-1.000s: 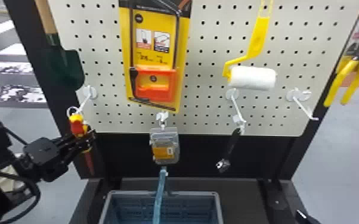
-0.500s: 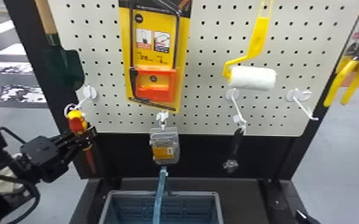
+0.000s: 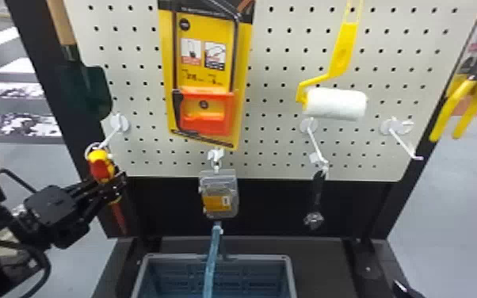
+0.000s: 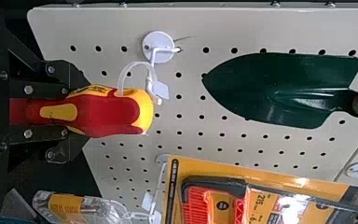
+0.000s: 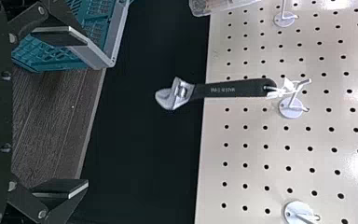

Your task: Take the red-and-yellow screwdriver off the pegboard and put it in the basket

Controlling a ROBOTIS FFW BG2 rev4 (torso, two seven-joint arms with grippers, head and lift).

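Red and yellow, the thick-handled screwdriver [image 3: 102, 168] hung at the pale, perforated pegboard [image 3: 281, 157] (its clear loop [image 4: 142, 63] was on a white metal hook [image 3: 109, 136]), handle clamped in the black left gripper [image 3: 115, 185]; the black right gripper [image 3: 406, 290] stood wide.

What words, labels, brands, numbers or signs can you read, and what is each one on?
"215", on the yellow pack with the orange handle.
"6", on that same pack.
The pack's other print: too small to read.
Too small to read: the print on the screwdriver, the wrench and the small clear pack.
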